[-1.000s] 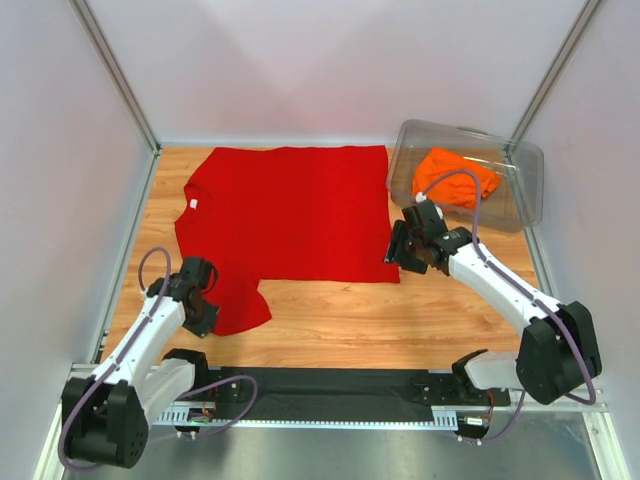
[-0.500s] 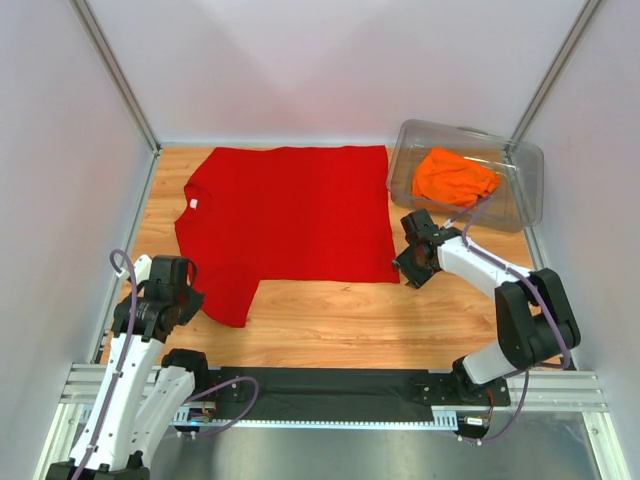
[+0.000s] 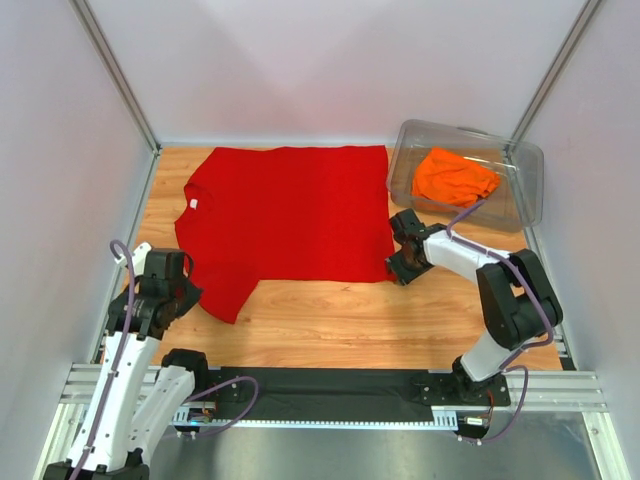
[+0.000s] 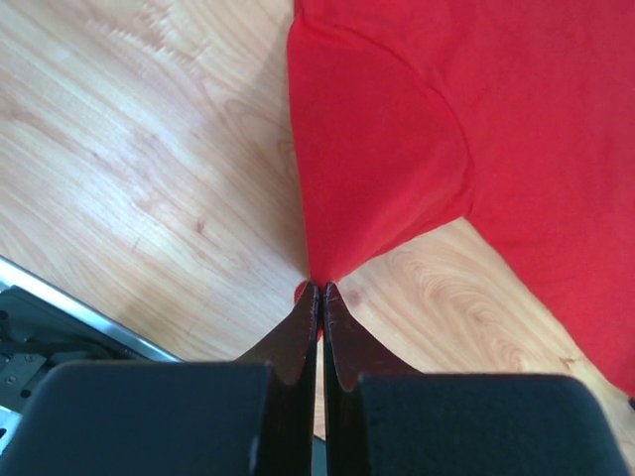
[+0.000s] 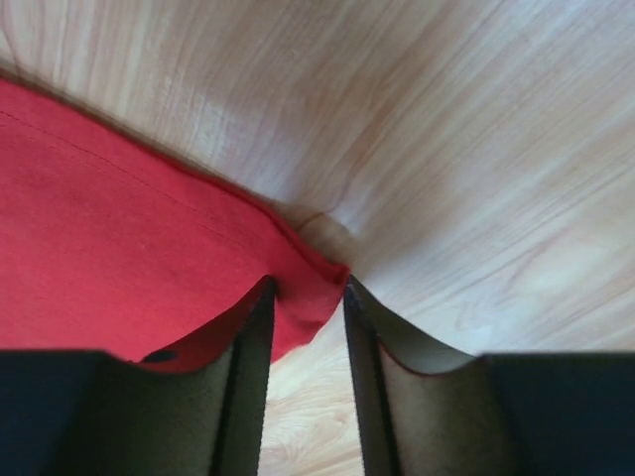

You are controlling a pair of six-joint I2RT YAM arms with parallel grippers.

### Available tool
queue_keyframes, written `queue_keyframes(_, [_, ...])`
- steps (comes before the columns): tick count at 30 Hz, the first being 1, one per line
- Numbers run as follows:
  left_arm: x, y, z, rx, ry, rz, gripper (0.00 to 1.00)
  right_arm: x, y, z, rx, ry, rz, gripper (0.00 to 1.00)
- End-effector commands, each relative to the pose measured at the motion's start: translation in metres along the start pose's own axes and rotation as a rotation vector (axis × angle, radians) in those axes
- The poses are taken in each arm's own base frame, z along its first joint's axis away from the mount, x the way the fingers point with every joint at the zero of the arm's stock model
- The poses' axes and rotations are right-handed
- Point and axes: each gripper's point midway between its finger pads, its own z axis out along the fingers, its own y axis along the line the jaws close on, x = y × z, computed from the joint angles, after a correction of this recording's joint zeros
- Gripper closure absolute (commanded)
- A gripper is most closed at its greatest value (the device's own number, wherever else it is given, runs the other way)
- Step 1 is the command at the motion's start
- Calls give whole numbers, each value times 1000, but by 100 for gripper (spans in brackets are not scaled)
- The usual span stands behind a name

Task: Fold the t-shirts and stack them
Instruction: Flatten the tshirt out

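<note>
Red cloth sits pinched in our left gripper (image 4: 319, 290), clamped on a sleeve tip of the red t-shirt (image 3: 290, 210), which is spread on the wooden table (image 3: 330, 320). Our right gripper (image 5: 308, 288) straddles its hem corner; we cannot tell whether it grips. Rightmost, the orange t-shirt (image 3: 455, 178) lies crumpled in the clear bin (image 3: 525, 205).

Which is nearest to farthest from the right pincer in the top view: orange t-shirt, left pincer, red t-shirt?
From the right pincer:
1. red t-shirt: corner between its fingers.
2. orange t-shirt: in the clear bin, far right.
3. left pincer: near left, pinching the sleeve.
</note>
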Motion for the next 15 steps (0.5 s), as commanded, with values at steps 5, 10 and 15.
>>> queue_keyframes(5, [-38,-21,-23,75,-109,64,100,3,-10,31,91,-24,42,96])
queue_keyframes(10, [-76,-47,-47,161,-220,199,100,0,25,3,-21,-46,-160,100])
queue_keyframes(15, [-164,-103,-134,352,-519,357,100,-44,90,-105,-291,-285,-532,100])
